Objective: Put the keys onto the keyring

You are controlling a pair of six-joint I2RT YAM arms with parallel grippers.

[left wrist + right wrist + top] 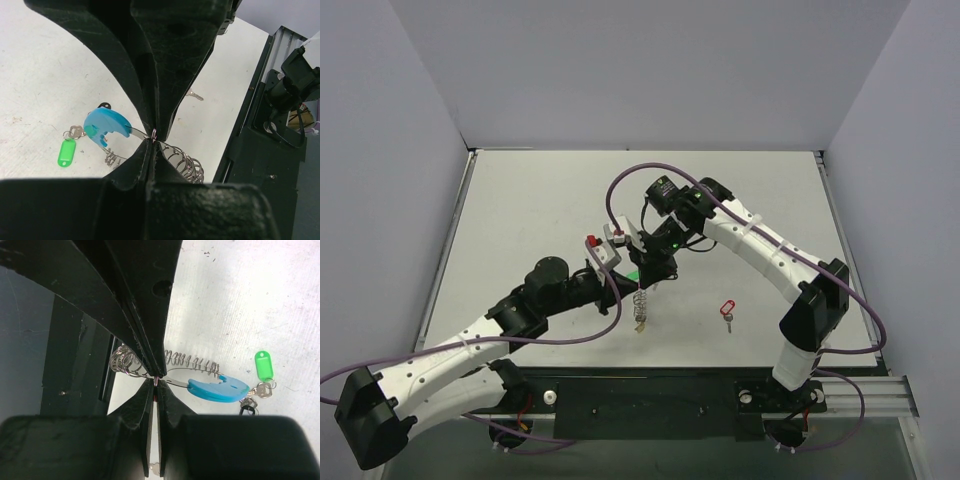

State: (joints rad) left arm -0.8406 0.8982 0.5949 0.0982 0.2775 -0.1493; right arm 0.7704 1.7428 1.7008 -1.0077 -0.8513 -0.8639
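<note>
Keyring [640, 305]: coiled metal loop with blue tag [105, 125], near the worktop [520, 215] centre, pinched by the closed left end effector [153, 135] and the closed right end effector [156, 381]. Green-tagged key [263, 365] just beside the blue tag. Red-tagged key [726, 311] lies apart to the right, bare worktop around it.

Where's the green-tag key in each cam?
Top external: green-tag key at centre, only a green sliver shows.
Left wrist: lower left.
Right wrist: right side, mid-height.
Shared landmark: metal coil of the keyring, beside it in every view.
</note>
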